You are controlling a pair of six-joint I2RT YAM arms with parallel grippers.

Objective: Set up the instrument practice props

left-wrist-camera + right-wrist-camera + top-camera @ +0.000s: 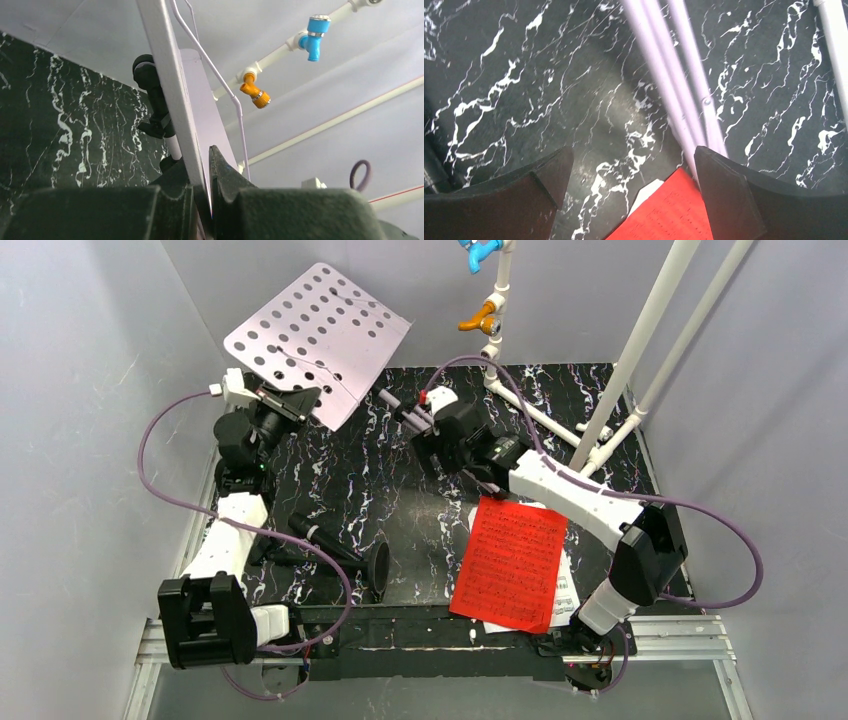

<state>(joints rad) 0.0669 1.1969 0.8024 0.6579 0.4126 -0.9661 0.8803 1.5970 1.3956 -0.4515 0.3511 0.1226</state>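
- One stand [318, 338] at upper left of the overhead view; left gripper [202, 170] clamped on its plate's edge.
- Three folded legs [674, 75] run beside the right gripper [634, 185], fingers apart; contact unclear.
- One red page [510, 560], lower right, hides most of one white page [568, 590].
- One mic [330, 543] lies at lower left of centre, crossed by cable.
- Two taps: orange tap [480, 318], and blue tap [480, 252] cropped at the top.

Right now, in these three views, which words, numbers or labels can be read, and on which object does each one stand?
None can be read.
Red sheet: printed music lines, too small to read.
White page beneath it: print too small to read.
Lilac music stand, microphone: no markings visible.
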